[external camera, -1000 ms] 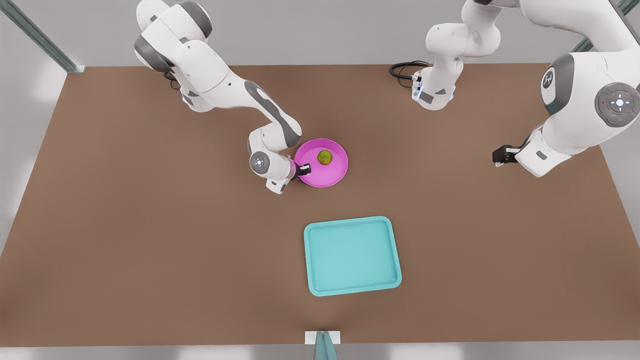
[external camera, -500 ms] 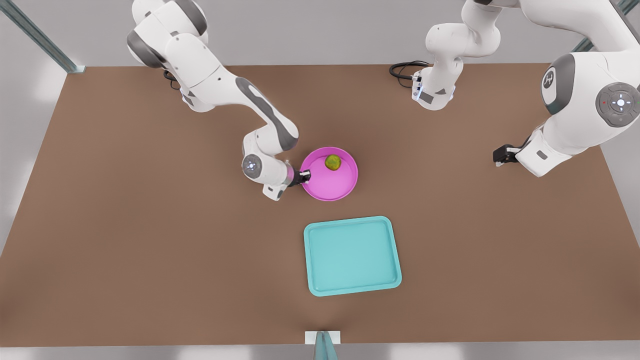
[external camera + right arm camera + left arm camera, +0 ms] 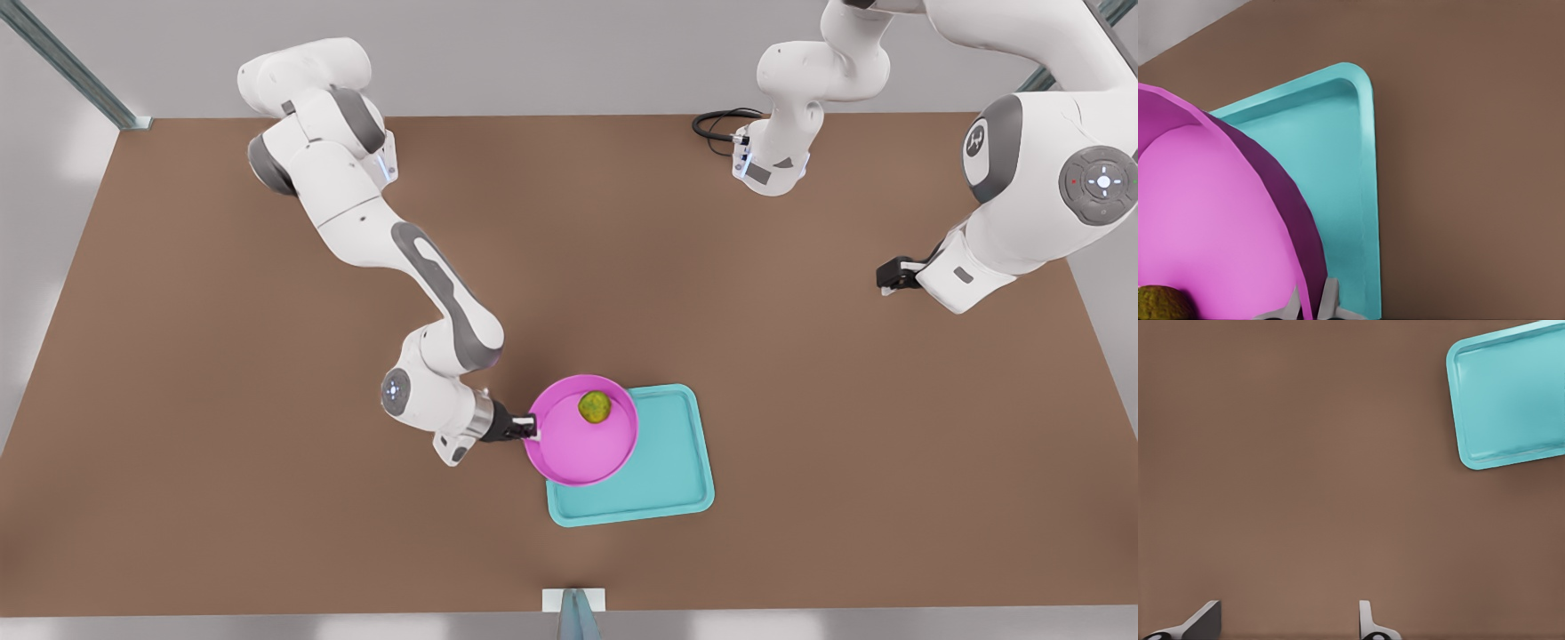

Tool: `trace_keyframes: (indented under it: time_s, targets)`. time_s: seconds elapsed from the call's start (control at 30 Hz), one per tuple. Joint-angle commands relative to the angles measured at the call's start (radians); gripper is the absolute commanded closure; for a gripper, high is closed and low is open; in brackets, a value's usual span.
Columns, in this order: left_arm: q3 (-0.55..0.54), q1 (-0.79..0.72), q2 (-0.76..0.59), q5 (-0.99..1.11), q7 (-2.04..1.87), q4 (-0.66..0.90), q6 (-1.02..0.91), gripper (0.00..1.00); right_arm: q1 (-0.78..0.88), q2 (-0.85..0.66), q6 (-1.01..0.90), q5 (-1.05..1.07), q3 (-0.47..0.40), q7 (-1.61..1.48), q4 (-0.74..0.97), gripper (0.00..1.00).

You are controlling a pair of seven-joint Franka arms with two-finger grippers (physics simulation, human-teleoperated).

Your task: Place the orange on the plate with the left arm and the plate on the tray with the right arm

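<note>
The magenta plate (image 3: 578, 453) hangs over the far-left part of the turquoise tray (image 3: 667, 471), covering that corner. My right gripper (image 3: 532, 432), on the arm at the front view's left, is shut on the plate's rim. In the right wrist view the rim (image 3: 1281, 200) runs down between the fingertips (image 3: 1330, 301), with the tray (image 3: 1338, 167) beyond. The orange (image 3: 594, 406) lies in the plate, on the side away from the gripper; its edge (image 3: 1161, 303) shows there too. My left gripper (image 3: 892, 276) waits at the front view's right, open (image 3: 1286, 623) above bare table, the tray (image 3: 1511, 393) far off.
Everything stands on a brown table (image 3: 222, 400). A black cable (image 3: 716, 123) coils at the base of the arm at the back right. A small white bracket (image 3: 573, 600) sits at the table's near edge. Metal frame posts stand at the far corners.
My right gripper has carried the plate with the orange in it from mid-table toward the near edge, until it overlaps the tray. The left arm has not moved.
</note>
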Motion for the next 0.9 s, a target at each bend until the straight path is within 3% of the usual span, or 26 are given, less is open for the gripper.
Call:
trace_keyframes:
  time_s: [0.0,0.57,0.6,0.63,0.67,0.8,0.83,0.87]
  targets:
    - [0.0,0.001,0.0,0.001,-0.001,-0.001,-0.001,0.0,0.032,0.063,-0.021,-0.008,-0.017,0.134,0.097,0.79]
    - [0.0,0.0,0.0,0.001,-0.001,-0.001,-0.006,0.0,0.086,0.267,0.006,-0.008,-0.048,0.193,0.348,0.79]
    - [0.0,0.001,0.0,0.001,-0.001,-0.001,-0.006,0.0,0.086,0.265,0.006,-0.008,-0.048,0.194,0.348,0.75]
    - [0.0,0.0,0.0,0.001,-0.001,-0.001,-0.006,0.0,0.086,0.264,0.006,-0.008,-0.048,0.194,0.344,0.17]
    - [0.0,0.0,0.0,0.001,-0.001,-0.001,-0.006,0.0,0.086,0.255,0.012,-0.016,-0.047,0.185,0.338,0.0]
    - [0.0,0.0,0.001,0.001,-0.001,-0.001,-0.006,0.0,0.086,0.213,0.005,-0.017,-0.047,0.185,0.335,0.0]
    - [0.0,0.0,0.001,0.002,-0.001,0.0,-0.004,0.0,0.08,0.166,-0.012,-0.025,-0.074,0.184,0.328,0.0]
    - [0.0,0.0,0.001,0.002,-0.001,0.0,-0.004,0.0,0.069,0.016,-0.133,-0.04,-0.21,0.176,0.204,0.0]
